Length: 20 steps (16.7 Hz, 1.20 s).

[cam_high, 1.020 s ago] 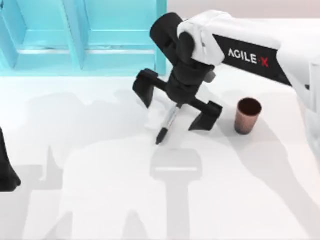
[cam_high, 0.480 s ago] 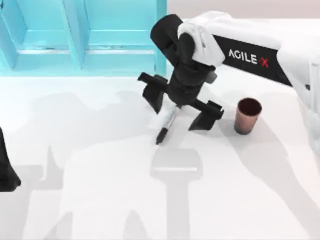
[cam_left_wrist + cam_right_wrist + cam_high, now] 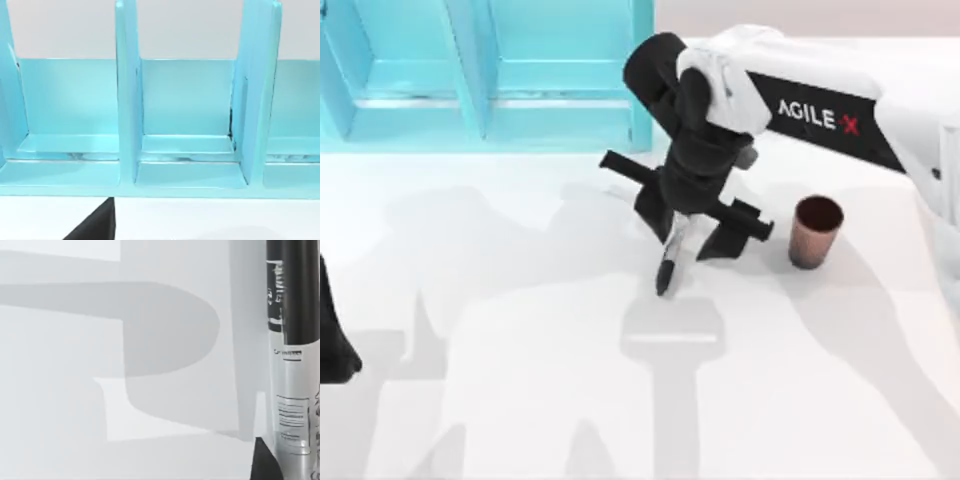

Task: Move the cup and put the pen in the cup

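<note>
The pen (image 3: 672,255) hangs tilted between the fingers of my right gripper (image 3: 685,238), which is shut on its upper part just above mid-table. Its black lower end (image 3: 665,283) points down at the white table. In the right wrist view the pen (image 3: 292,365) runs along the picture's edge, black at one end and grey-silver with print lower down. One dark fingertip (image 3: 262,462) lies against it. The cup (image 3: 815,230), copper-toned and dark inside, stands upright on the table a short way to the right of the gripper. Parked at the table's left edge is my left arm (image 3: 332,340).
A light blue shelf unit (image 3: 490,70) with upright dividers stands along the back left; the left wrist view faces its compartments (image 3: 185,130). White table surface (image 3: 520,380) lies open in front of the gripper and the cup.
The right gripper's fingers have drawn together from wide open onto the pen. The pen has swung more upright, and its lower end has shifted a little to the right.
</note>
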Available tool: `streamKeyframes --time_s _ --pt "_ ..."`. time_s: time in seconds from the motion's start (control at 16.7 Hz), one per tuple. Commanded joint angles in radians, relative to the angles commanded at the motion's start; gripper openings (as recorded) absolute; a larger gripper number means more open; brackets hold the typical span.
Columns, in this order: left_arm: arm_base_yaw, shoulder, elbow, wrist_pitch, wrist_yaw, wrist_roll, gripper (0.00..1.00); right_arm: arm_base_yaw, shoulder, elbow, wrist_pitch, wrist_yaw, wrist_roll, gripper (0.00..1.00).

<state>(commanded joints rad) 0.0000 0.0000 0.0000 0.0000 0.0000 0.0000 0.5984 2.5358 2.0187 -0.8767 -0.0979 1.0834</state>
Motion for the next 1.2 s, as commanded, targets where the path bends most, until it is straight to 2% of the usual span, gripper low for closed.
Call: streamKeyframes --time_s 0.3,0.36,0.54,1.2 --pt "0.0 0.0 0.0 0.0 0.0 0.0 1.0 0.0 0.0 0.0 0.0 0.0 0.0 0.0" --pt "0.0 0.0 0.0 0.0 0.0 0.0 1.0 -0.01 -0.087 -0.021 -0.078 0.036 -0.037 0.0" --pt "0.0 0.0 0.0 0.0 0.0 0.0 1.0 0.008 -0.122 -0.048 -0.09 0.037 -0.031 0.0" --pt "0.0 0.0 0.0 0.0 0.0 0.0 1.0 0.131 -0.492 -0.294 -0.203 0.055 0.098 0.0"
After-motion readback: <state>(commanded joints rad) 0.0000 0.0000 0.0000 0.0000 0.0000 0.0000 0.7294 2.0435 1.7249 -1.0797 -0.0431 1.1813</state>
